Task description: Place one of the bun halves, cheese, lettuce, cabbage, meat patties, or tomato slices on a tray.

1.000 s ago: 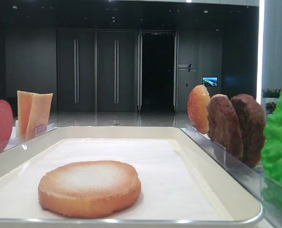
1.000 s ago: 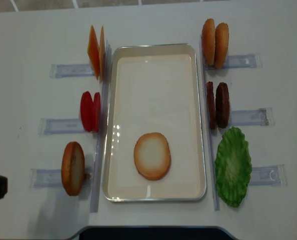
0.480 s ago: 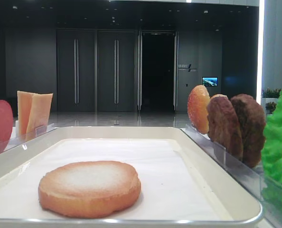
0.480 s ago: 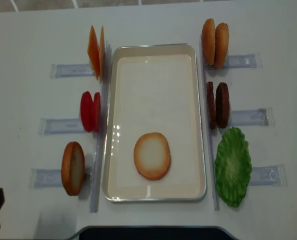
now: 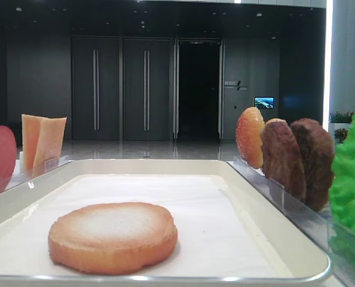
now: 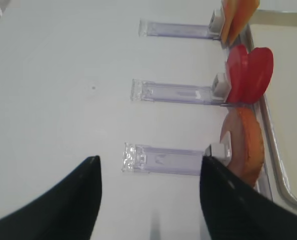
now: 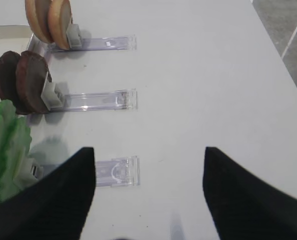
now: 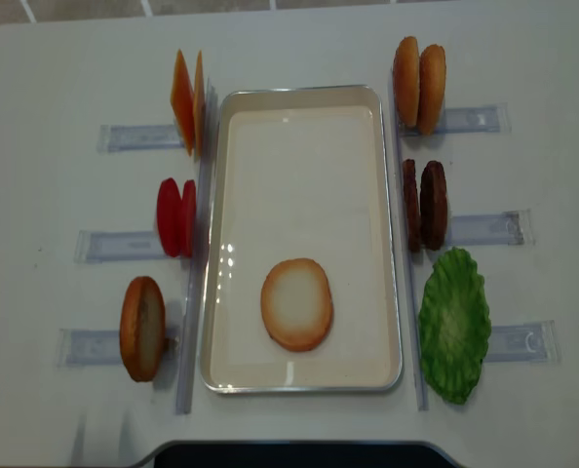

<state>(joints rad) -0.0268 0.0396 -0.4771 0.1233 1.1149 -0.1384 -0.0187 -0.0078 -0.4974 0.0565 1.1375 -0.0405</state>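
Bun half (image 8: 296, 304) lay flat on the tray (image 8: 221, 195). My left gripper (image 6: 148, 200) and right gripper (image 7: 148, 192) hung spread wide, empty, over bare table (image 8: 56, 78); only the wrist views showed their fingers; overhead alone showed the whole tray.

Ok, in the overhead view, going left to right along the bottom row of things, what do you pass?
Bun half standing in its holder → tray's left rim → bun half lying flat in the tray → tray's right rim → lettuce.
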